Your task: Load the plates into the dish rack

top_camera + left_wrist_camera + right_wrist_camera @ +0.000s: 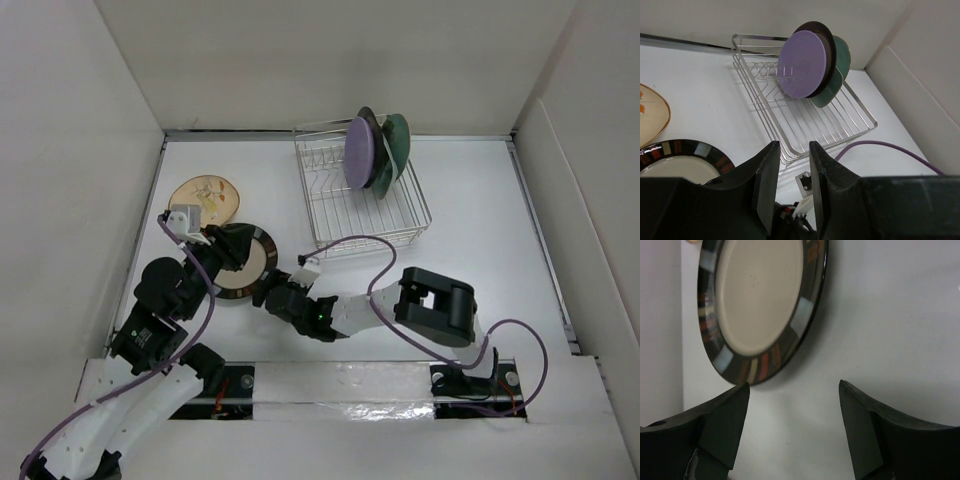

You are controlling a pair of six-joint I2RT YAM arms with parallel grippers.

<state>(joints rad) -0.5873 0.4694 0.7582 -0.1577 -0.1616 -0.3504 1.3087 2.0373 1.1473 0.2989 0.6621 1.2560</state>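
Left hand: we see its two fingers parted by only a narrow gap, with nothing between them. In the top view it sits over the left part of the cream plate.
Right hand: we see it spread wide and gripping nothing. It is low over the table and faces the cream plate's edge, which lies just ahead of the fingertips, not between them.
Cream plate: cream centre, dark brown rim with coloured patches. It is on the table at the front left, outside the rack.
Tan floral plate: on the table just behind the cream plate, also outside the rack. We cannot tell whether the two touch.
Dish rack: silver wire, toward the back of the table, to the right of both loose plates.
Lavender plate: on edge at the rack's far end, nearest us in the row.
Dark plate: directly behind the lavender one, also on edge.
Pale green dishes: two, leaning behind the dark plate.
Purple cable: arcs over the table at the rack's near edge.
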